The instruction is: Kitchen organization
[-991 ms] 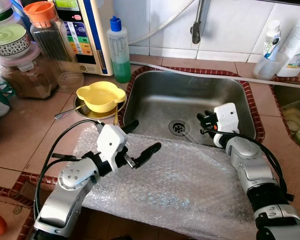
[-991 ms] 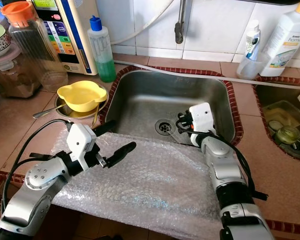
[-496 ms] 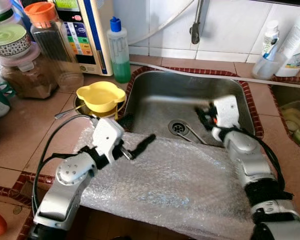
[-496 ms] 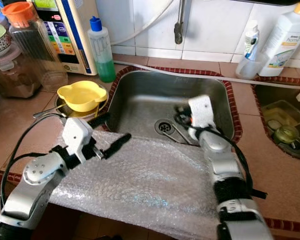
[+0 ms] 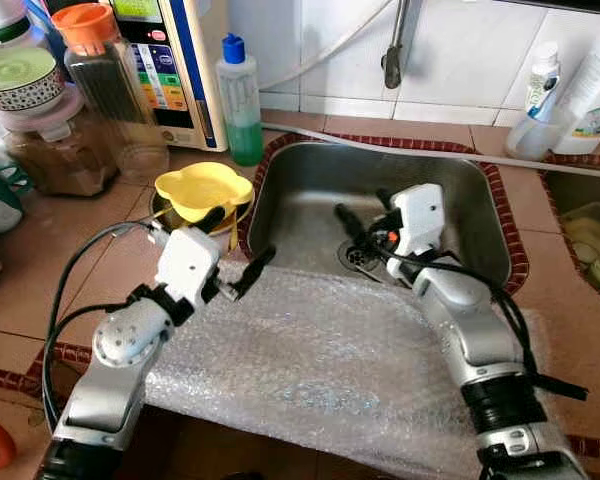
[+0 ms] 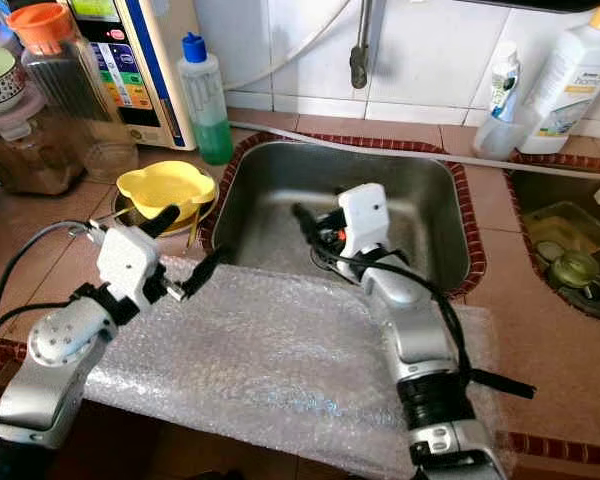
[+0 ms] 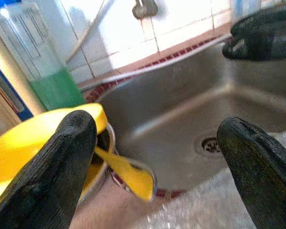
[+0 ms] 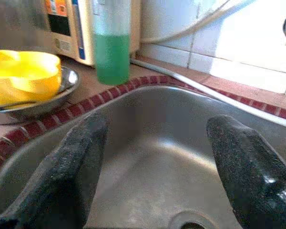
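Reaching with our left gripper [image 5: 235, 255], fingers wide apart, just beside yellow bowl [image 5: 202, 190] at sink's [image 5: 310, 170] left edge; right gripper [image 5: 358, 215] spread open over sink.

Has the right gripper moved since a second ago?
Yes. The right gripper swung toward the robot's left, crossing over the sink drain it was right of before.
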`<state>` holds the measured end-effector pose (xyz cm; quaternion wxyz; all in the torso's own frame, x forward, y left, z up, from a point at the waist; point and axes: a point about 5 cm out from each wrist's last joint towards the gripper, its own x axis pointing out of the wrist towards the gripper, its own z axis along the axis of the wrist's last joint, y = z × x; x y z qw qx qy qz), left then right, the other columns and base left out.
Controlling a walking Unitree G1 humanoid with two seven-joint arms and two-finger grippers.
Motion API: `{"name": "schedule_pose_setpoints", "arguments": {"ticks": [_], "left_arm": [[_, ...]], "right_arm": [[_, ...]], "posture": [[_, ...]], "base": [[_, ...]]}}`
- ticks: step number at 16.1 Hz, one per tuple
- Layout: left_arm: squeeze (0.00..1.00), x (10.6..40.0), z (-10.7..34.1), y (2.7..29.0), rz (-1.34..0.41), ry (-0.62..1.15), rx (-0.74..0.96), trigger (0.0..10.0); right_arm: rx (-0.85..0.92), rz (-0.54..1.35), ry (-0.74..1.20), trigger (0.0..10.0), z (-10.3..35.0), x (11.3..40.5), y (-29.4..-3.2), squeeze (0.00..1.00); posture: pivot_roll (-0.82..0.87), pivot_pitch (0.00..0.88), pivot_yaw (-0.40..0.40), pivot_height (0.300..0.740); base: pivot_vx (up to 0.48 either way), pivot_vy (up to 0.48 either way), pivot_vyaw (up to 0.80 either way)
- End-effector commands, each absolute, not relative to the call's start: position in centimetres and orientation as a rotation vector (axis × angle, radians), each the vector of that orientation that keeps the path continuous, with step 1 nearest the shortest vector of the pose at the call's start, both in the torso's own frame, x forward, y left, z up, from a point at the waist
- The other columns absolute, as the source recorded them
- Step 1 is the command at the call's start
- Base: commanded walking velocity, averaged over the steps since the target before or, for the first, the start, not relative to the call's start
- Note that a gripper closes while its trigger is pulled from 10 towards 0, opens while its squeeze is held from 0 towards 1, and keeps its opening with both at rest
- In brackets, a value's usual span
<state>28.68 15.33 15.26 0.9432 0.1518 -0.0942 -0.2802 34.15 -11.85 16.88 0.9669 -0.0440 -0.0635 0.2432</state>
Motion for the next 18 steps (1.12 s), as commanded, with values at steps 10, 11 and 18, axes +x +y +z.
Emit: {"name": "schedule_pose_setpoints", "arguments": {"ticks": [10,11,18], "left_arm": [[0.00,29.0,13.2,15.8,-0.574,-0.182,0.508,8.3],[0.00,29.0,13.1,15.9,-0.571,-0.183,0.506,7.5],[0.00,29.3,12.9,16.3,-0.540,-0.187,0.511,0.0]], "right_arm": [[0.044,0.783,-0.096,10.0,18.0,31.0,-8.7,0.00],[0.051,0.837,-0.073,10.0,17.9,30.5,-8.5,0.00],[0.050,0.934,-0.006,10.0,17.7,29.3,-8.3,0.00]], "posture": [[-0.16,0.134,0.069,0.740],[-0.16,0.135,0.069,0.740],[-0.17,0.136,0.068,0.740]], "base": [[0.000,0.000,0.00],[0.000,0.000,0.00],[0.000,0.000,0.00]]}}
